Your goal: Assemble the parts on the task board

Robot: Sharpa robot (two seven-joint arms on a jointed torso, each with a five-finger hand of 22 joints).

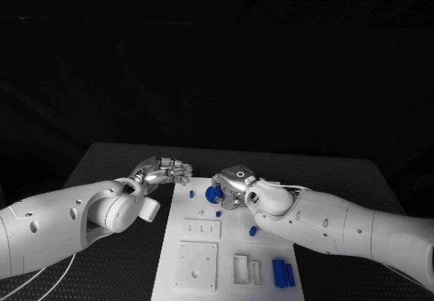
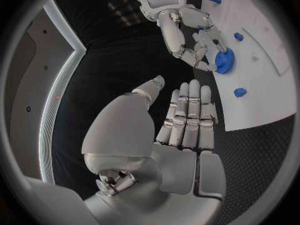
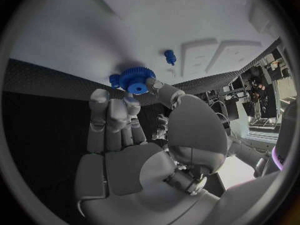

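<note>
On the black table (image 1: 118,157) lies the white board (image 1: 212,251), running from the middle of the table toward the near edge, with square and rectangular recesses moulded into its near half. Both white arms reach in over it, the left arm (image 1: 63,219) from one side and the right arm (image 1: 352,229) from the other, so that the two hands meet near the board's far end.

The left hand (image 1: 165,172) hovers just off the board's far left corner, over the table. Its fingers (image 2: 187,115) lie straight and close together, the thumb apart from them, and nothing is in its grasp.

The right hand (image 1: 233,183) sits over the far end of the board, and its fingertips (image 3: 128,102) pinch a blue gear (image 1: 214,194), thumb on one side and fingers on the other. From the left wrist, the gear (image 2: 224,61) is right at the board's surface; whether it touches cannot be told.

Two blue bars (image 1: 283,273) lie side by side near the board's near right corner. A small blue peg (image 1: 253,231) lies by the right arm at mid-board, another (image 1: 192,194) stands just left of the gear, and a third (image 3: 169,57) stands close on the near side of the gear.
</note>
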